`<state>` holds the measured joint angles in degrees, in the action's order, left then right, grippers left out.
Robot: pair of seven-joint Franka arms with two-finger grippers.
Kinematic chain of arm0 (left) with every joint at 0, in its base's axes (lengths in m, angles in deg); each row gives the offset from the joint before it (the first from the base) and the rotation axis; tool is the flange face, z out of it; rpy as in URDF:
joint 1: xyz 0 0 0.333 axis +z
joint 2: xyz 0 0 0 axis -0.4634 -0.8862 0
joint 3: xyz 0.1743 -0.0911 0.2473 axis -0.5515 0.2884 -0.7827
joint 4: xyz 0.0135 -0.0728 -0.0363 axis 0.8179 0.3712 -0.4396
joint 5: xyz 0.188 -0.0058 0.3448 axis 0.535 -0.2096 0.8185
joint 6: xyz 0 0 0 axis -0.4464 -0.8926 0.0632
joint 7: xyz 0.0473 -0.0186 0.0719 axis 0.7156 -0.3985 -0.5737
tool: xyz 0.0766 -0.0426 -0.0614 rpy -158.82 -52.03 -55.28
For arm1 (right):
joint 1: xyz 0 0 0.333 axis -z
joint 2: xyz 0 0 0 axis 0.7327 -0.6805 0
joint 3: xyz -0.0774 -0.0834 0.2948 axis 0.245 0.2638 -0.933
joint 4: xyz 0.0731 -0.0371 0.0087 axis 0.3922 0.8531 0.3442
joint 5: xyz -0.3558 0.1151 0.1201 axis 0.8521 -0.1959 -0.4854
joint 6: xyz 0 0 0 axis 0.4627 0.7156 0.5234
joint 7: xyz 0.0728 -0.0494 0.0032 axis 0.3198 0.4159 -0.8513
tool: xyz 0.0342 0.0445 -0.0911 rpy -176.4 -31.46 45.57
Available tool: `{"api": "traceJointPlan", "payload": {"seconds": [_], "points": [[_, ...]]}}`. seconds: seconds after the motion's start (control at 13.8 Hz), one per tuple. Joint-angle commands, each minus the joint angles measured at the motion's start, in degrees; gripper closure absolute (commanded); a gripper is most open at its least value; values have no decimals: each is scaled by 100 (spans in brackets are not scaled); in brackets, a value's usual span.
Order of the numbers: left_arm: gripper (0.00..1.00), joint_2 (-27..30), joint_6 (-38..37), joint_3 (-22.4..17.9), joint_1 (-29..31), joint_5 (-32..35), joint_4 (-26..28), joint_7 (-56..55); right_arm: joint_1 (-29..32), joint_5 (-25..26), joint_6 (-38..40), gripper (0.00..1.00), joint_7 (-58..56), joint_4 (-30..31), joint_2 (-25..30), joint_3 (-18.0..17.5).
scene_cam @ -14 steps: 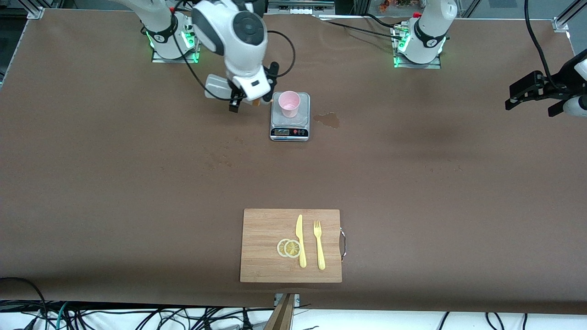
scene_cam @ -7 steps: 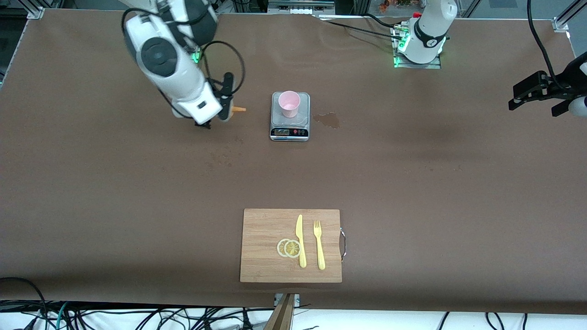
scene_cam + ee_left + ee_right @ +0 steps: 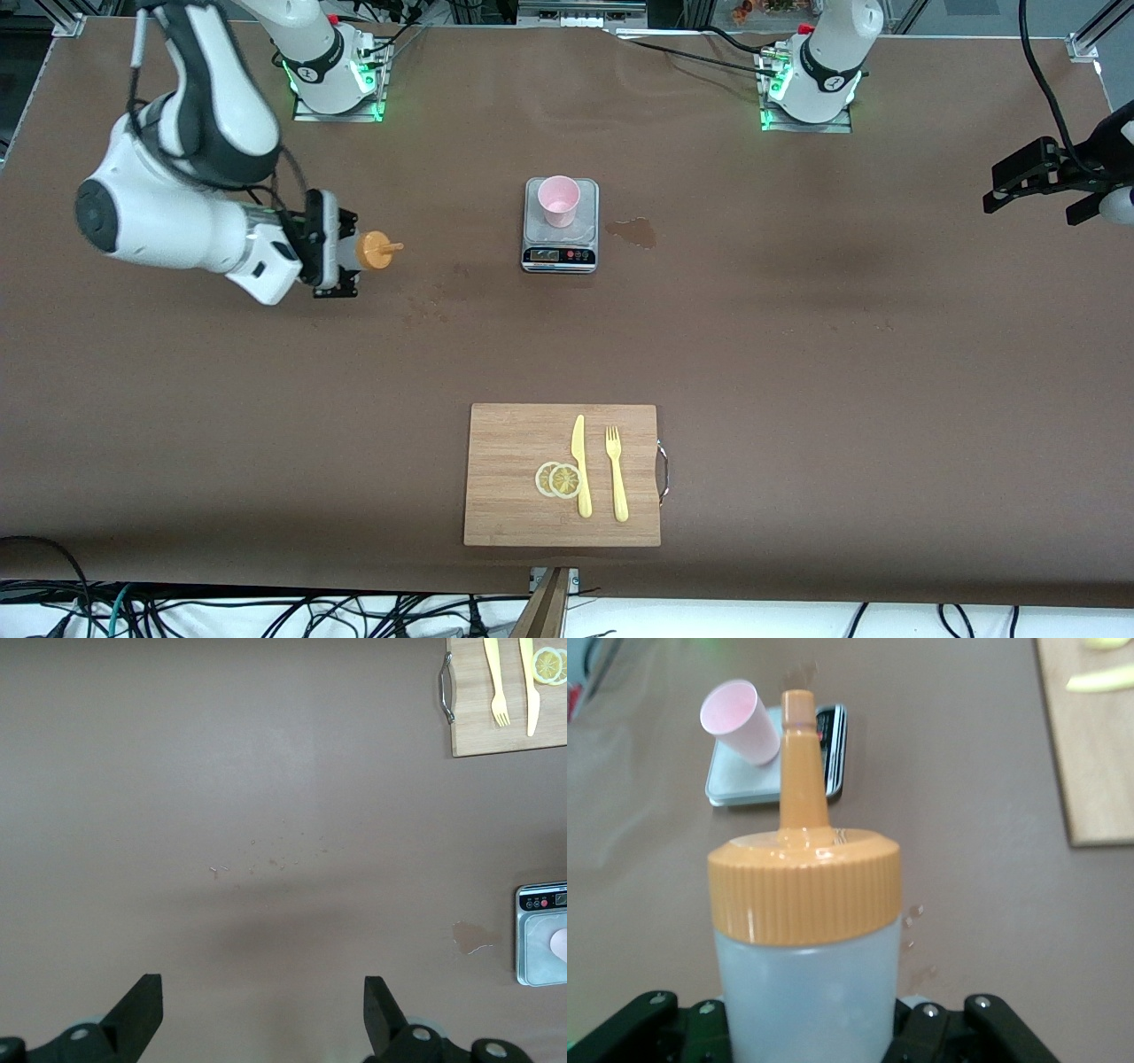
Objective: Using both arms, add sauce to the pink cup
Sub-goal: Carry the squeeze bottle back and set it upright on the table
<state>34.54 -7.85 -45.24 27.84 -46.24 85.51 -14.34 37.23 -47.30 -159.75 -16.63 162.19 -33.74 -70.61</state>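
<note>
The right gripper (image 3: 341, 257) is clamped on the sauce bottle (image 3: 370, 251), its fingers pressed against the whitish body just below the orange cap, so the bottle lies tipped on its side in the air with the nozzle aimed toward the scale (image 3: 560, 227). It hangs over bare brown table (image 3: 266, 399) toward the right arm's end, well apart from the scale. The pink cup (image 3: 559, 200) stands upright on the scale's platform, near the middle of the table and closer to the arm bases than to the front camera. A small wet stain (image 3: 633, 231) lies just beside the scale, toward the left arm's end. The left gripper (image 3: 1032, 182) waits over the table's edge at the left arm's end, its fingers (image 3: 142, 1010) spread wide and holding nothing. A wooden cutting board (image 3: 514, 514) with a yellow knife (image 3: 580, 465), a fork (image 3: 616, 472) and two lemon slices (image 3: 558, 479) sits near the front edge, with broad open table between it and the scale.
</note>
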Motion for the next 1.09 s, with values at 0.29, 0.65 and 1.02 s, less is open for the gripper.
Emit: {"api": "traceJointPlan", "payload": {"seconds": [0.29,0.65,1.02], "points": [[0,-62,-137,22,47,-61,-188,-3,302,-2477,900,88,-3604,-132,-1431,943],[0,-62,-137,22,47,-61,-188,-3,548,-3781,1743,87,-4865,-806,-2882,1058],[0,-71,-137,31,38,-61,-179,-3,549,-4476,1938,86,-5042,-1002,-3288,979]]}}
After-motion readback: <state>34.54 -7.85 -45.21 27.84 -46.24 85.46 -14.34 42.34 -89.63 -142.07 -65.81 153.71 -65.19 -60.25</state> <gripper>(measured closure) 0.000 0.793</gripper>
